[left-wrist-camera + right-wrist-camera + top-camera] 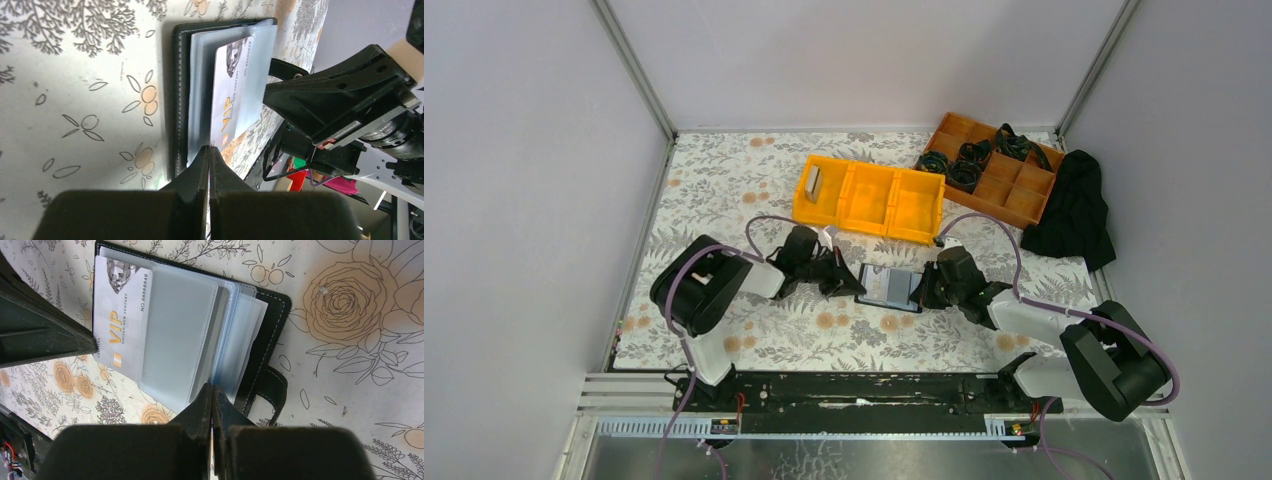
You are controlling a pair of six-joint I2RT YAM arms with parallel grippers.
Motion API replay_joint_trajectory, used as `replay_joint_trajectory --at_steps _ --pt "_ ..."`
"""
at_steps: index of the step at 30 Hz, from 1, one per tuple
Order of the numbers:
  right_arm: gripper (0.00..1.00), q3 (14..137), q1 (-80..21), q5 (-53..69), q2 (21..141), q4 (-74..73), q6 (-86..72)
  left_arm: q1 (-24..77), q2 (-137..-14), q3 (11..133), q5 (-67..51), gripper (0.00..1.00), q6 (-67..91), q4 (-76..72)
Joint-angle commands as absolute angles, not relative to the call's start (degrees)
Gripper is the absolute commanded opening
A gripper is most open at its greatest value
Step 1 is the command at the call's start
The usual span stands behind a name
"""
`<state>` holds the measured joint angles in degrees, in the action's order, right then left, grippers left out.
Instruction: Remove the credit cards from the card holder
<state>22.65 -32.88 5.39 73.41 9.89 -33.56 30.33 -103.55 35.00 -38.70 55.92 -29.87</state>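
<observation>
While the small black wallet-like card holder (889, 287) is seen from above lying open at the middle of the flower-printed table cover (724, 190), the left gripper (852, 284) is set at its 9 o'clock and the right gripper (921, 289) at its 3 o'clock. Only in that view are the surroundings shown. A yellow three-compartment plastic bin (869, 222) is placed at 12 o'clock of the holder, and a pale grey card (812, 183) is held in its left compartment. A brown wooden tray (1014, 195) and a black cloth (1074, 210) are found towards 2 o'clock.

By the wrist views the detail lost from above is given. The clear greyish plastic sleeves (180, 335) are fanned, and a silver VIP card (116, 315) is drawn partly out of one. The left jaws are pressed together at the card's long edge; whether the card is nipped cannot be told. The right jaws are pressed together at the sleeves' edge.
</observation>
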Motion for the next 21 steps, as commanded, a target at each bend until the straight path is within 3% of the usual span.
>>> replay_joint_trajectory --at_steps 1,21 --pt "0.00 22.74 -32.60 1.56 75.40 4.26 -32.39 29.74 -99.59 35.24 -35.90 0.00 52.04 -26.24" --pt "0.00 26.41 -32.61 2.17 70.79 2.96 -30.80 29.32 -91.09 34.76 -36.79 0.00 53.31 -32.47"
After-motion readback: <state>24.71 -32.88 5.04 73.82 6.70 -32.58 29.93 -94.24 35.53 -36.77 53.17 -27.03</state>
